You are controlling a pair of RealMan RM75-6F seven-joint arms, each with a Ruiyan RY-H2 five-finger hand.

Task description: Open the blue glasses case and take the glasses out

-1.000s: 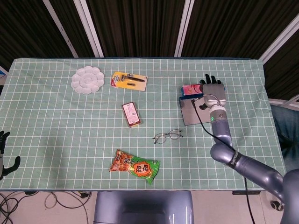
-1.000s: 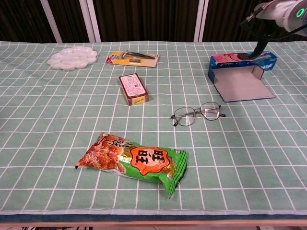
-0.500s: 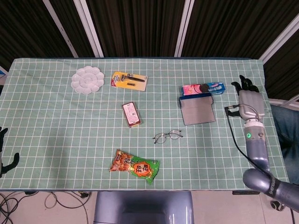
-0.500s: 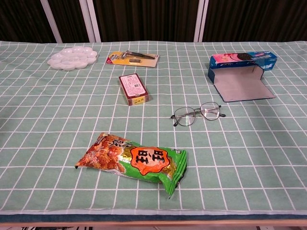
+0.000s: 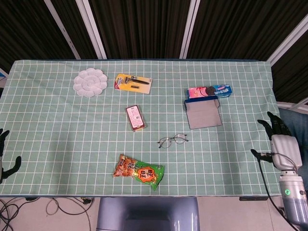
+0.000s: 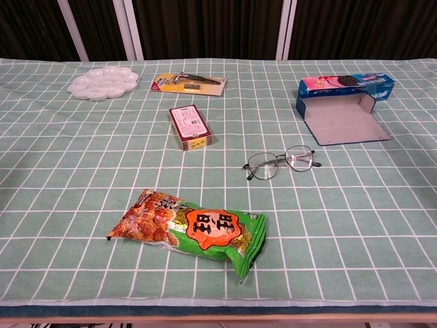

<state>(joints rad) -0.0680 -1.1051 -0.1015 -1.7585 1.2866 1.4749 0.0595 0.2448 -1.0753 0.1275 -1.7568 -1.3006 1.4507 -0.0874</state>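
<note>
Blue glasses case lies open near bench's far right corner; glasses out, toward bench middle. Right robot hand nearer, at right edge, spread, holding nothing. Left robot hand at left edge, spread.

The blue glasses case lies open on the surface, glasses near its lower left. The right hand hangs past the right edge, fingers spread, holding nothing.

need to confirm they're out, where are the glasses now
The glasses lie folded on the tablecloth near the middle, in front of the open blue case, right of the snack bag.
</note>
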